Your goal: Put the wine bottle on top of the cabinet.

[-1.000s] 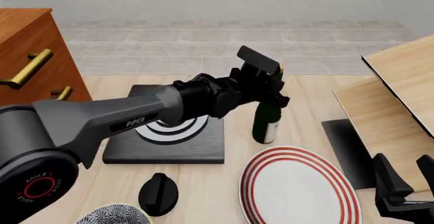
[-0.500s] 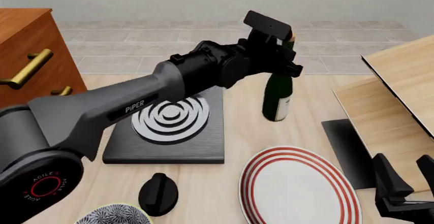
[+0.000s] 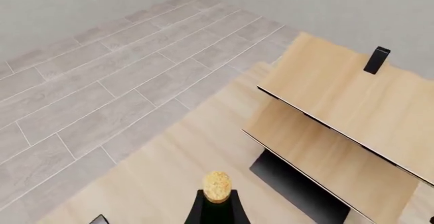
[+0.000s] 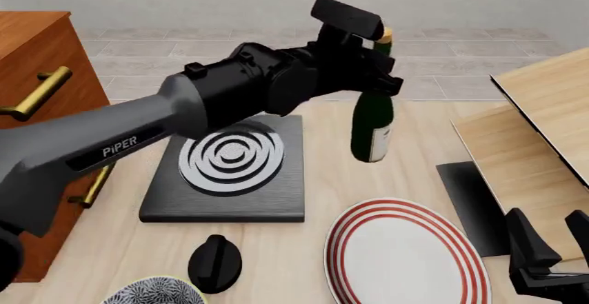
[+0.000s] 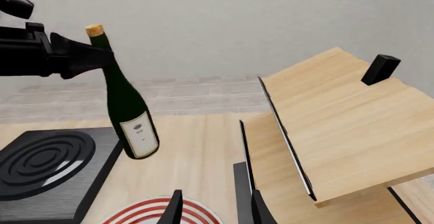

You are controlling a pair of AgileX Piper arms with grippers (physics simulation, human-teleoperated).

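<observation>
The wine bottle (image 4: 371, 128), dark green with a tan cork and a white label, hangs tilted above the table, right of the black hob. My left gripper (image 4: 378, 76) is shut on its neck just below the cork. The right wrist view shows the wine bottle (image 5: 130, 116) clear of the tabletop, held by the left gripper (image 5: 80, 57). Only the wine bottle's cork (image 3: 217, 185) and neck tip show in the left wrist view. The reddish-brown cabinet (image 4: 35, 56) with brass handles stands at the far left. My right gripper (image 4: 550, 227) rests open and empty at the near right; its fingers (image 5: 178, 208) are spread.
A black hob (image 4: 230, 173) with white rings lies centre-left. A red-striped plate (image 4: 405, 256), a black knob (image 4: 214, 262) and a patterned bowl (image 4: 152, 291) sit near the front. Pale wood boards (image 4: 534, 132) slope at the right, with a small black block (image 5: 378, 69) on top.
The left arm has lifted the bottle higher off the table and swung it a little to the left. The right arm has not moved.
</observation>
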